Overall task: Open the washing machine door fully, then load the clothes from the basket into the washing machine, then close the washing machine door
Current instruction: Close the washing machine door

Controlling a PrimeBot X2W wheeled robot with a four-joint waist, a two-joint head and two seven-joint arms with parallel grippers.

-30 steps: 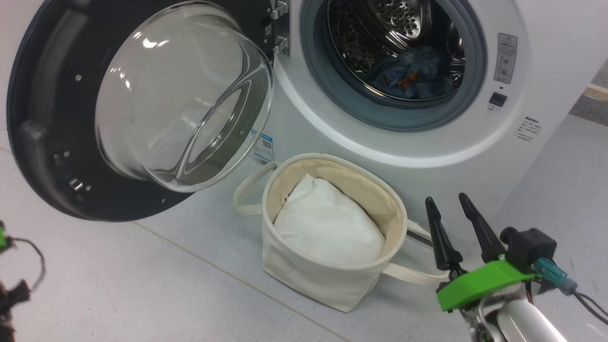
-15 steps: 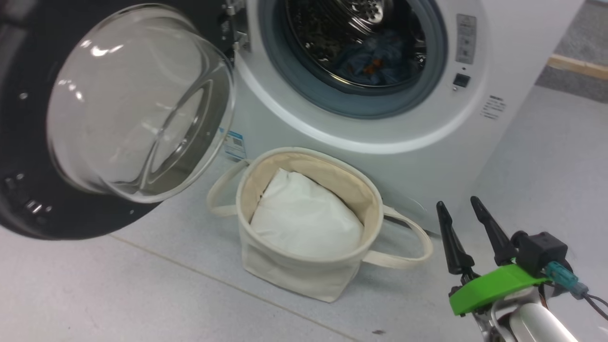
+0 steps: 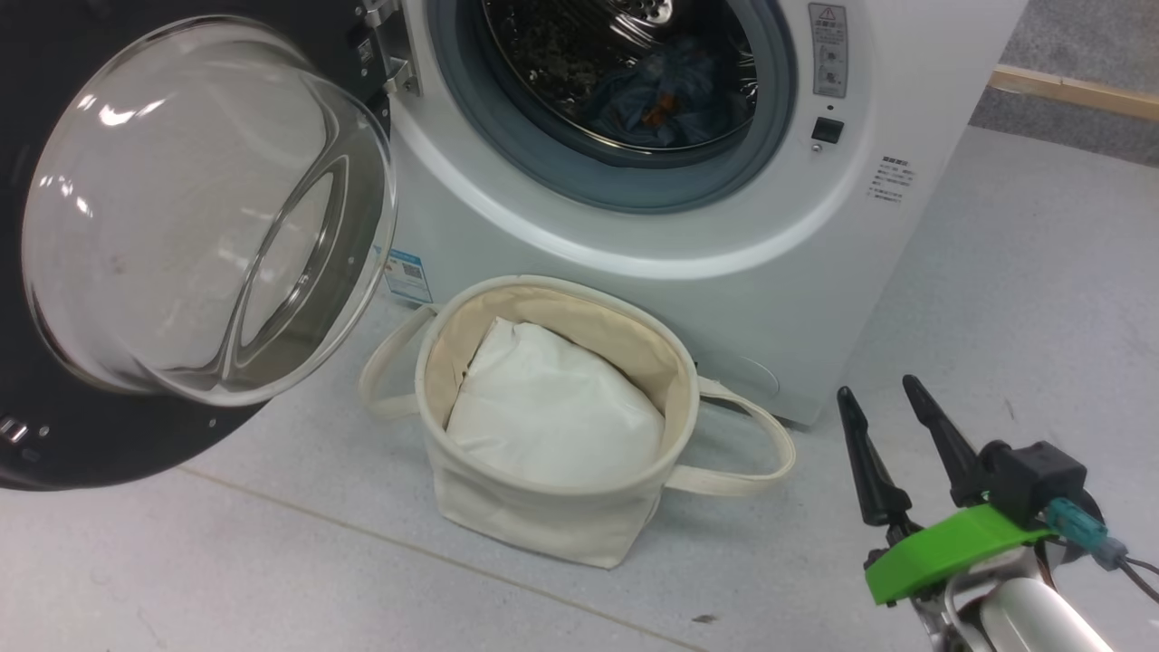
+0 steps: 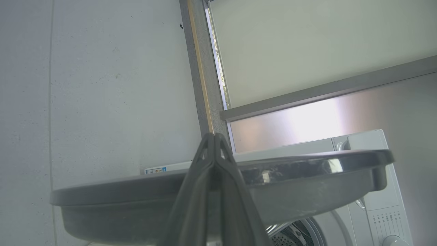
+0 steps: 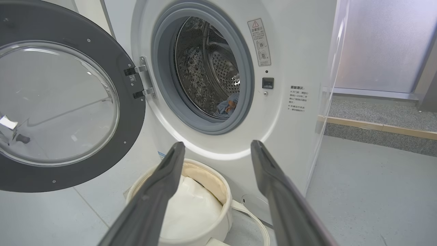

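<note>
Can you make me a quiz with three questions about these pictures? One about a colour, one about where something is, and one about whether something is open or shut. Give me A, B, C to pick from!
1. What colour is the cushion in the basket?
A. white
B. red
C. green

2. Where are the blue clothes?
A. in the basket
B. inside the washing machine
C. on top of the cushion

3. The washing machine door is
A. shut
B. swung open
C. broken off

Answers:
1. A, the cushion is plain white against the cream basket.
2. B, the blue fabric lies inside the machine's round opening.
3. B, the door hangs out to one side on its hinge and the opening is uncovered.
</note>
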